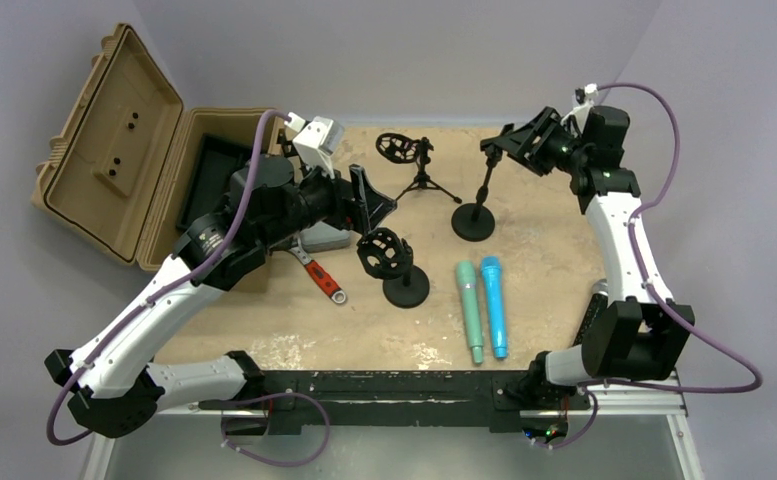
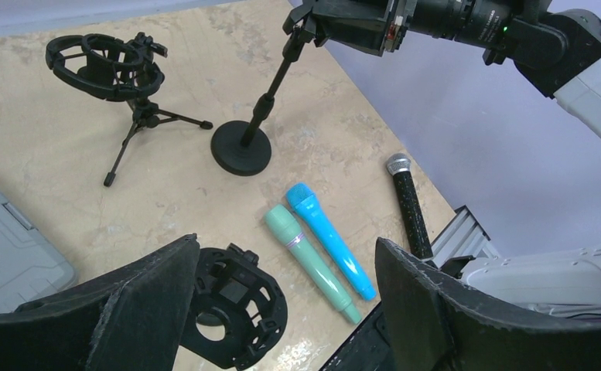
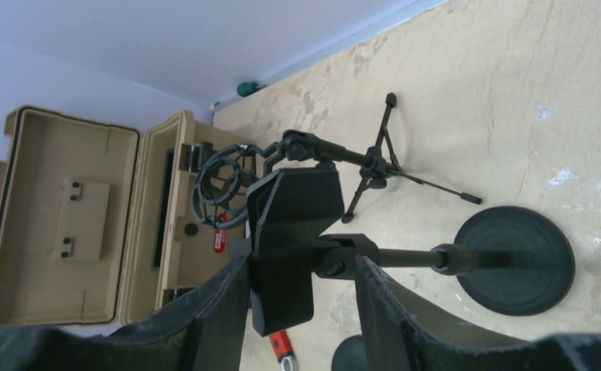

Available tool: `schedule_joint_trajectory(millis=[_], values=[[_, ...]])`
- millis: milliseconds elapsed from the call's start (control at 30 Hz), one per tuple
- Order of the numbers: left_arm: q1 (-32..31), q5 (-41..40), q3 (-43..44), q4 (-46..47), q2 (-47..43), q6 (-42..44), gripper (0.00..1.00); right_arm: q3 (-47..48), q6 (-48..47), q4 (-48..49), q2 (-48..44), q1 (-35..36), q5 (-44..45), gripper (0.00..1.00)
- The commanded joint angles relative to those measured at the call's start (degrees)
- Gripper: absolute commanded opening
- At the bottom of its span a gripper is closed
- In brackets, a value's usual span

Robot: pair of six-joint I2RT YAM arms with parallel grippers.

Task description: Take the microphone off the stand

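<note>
One stand clip [image 3: 285,224] between parted right gripper [image 3: 298,270] fingers [image 3: 212,317].

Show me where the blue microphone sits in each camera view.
Top external: blue microphone lower right of centre, beside the green microphone.
Left wrist: lower centre, right of the green one.
Right wrist: not in it.
Shared landmark: round-base stand, in all three views.

Landmark: round-base stand [image 1: 474,218].
- Left of it: tripod stand [image 1: 421,172] close by, narrow gap between.
- Near-left: shock-mount stand [image 1: 396,268]; left gripper [image 1: 374,205] above it, fingers spread.
- Near side: green microphone [image 1: 470,310] and blue microphone [image 1: 494,305] lying side by side.
- Right: bare surface [image 1: 549,220] up to right arm.
- Top: right gripper [image 1: 509,145] straddles clip.
</note>
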Motion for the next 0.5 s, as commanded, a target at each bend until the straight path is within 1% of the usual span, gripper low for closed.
schedule_joint_trajectory(millis=[0,133,300,467], values=[[0.95,1.16,2.23,0.36,-0.83,0.06,0.81,-3.81,-3.02,2.39,0.92,0.06,1.17,0.47],[1.51,1.52,2.19,-0.10,-0.94,0.07,0.81,-7.24,-5.77,0.69,1.42,0.07,1.68,0.46],[1.82,1.91,1.80,-0.10,-0.75,-0.41,0.81,-12.96,-7.31,3.24,1.97,0.03,3.39,0.48],[1.91,2.69,2.67,-0.14,0.15,-0.64,0.81,-9.83,-10.82,-0.04,4.98,0.14,5.25,0.52]])
